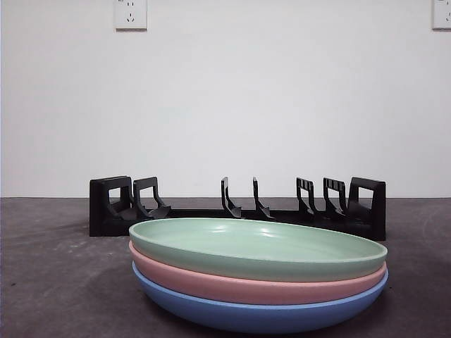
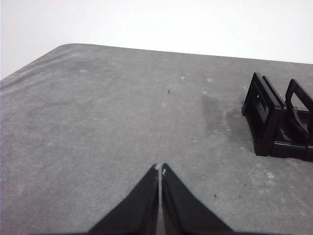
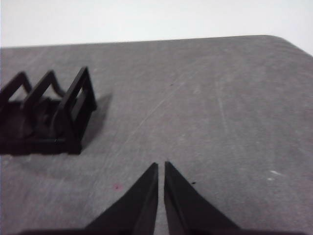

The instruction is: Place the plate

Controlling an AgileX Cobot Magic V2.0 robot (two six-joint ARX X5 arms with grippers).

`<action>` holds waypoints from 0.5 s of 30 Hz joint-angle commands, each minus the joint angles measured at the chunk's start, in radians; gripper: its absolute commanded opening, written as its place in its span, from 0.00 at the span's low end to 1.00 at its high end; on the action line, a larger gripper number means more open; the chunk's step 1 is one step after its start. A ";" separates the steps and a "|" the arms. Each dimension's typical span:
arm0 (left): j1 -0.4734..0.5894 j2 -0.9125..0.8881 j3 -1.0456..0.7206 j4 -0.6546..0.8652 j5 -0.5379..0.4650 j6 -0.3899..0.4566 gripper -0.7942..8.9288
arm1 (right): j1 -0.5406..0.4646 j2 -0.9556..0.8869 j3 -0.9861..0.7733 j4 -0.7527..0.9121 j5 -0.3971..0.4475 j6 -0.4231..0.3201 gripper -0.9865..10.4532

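Three plates are stacked at the table's front in the front view: a green plate (image 1: 257, 246) on top, a pink plate (image 1: 246, 285) under it, a blue plate (image 1: 261, 313) at the bottom. A black slotted plate rack (image 1: 239, 208) stands empty behind them. Its one end shows in the left wrist view (image 2: 279, 122), the other in the right wrist view (image 3: 49, 115). My left gripper (image 2: 160, 169) is shut and empty above bare table beside the rack's end. My right gripper (image 3: 161, 165) is shut and empty beside the other end. Neither arm shows in the front view.
The table (image 1: 56, 282) is dark grey. A white wall stands behind it with a socket (image 1: 130, 14) at upper left and another (image 1: 442, 14) at upper right. The table's rounded far corners show in both wrist views.
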 commanded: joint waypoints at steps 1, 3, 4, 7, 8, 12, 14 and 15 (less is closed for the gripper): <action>0.003 -0.001 -0.020 -0.007 -0.002 0.010 0.09 | 0.000 -0.036 -0.026 0.019 -0.002 -0.030 0.11; 0.003 -0.001 -0.020 -0.007 -0.002 0.010 0.09 | 0.000 -0.035 -0.040 0.018 -0.003 -0.030 0.11; 0.003 -0.001 -0.020 -0.007 -0.002 0.010 0.09 | 0.000 -0.035 -0.046 0.018 -0.005 -0.031 0.11; 0.003 -0.001 -0.020 -0.007 -0.002 0.010 0.09 | 0.002 -0.035 -0.050 0.020 -0.004 -0.042 0.10; 0.002 -0.001 -0.020 -0.007 -0.002 0.010 0.09 | 0.002 -0.035 -0.050 0.022 -0.006 -0.046 0.11; 0.003 -0.001 -0.020 -0.007 -0.002 0.010 0.09 | 0.001 -0.035 -0.052 0.027 -0.014 -0.077 0.11; 0.003 -0.001 -0.020 -0.007 -0.002 0.010 0.09 | 0.001 -0.035 -0.052 0.030 -0.015 -0.080 0.11; 0.003 -0.001 -0.020 -0.007 -0.002 0.009 0.09 | 0.001 -0.035 -0.053 0.032 -0.015 -0.079 0.11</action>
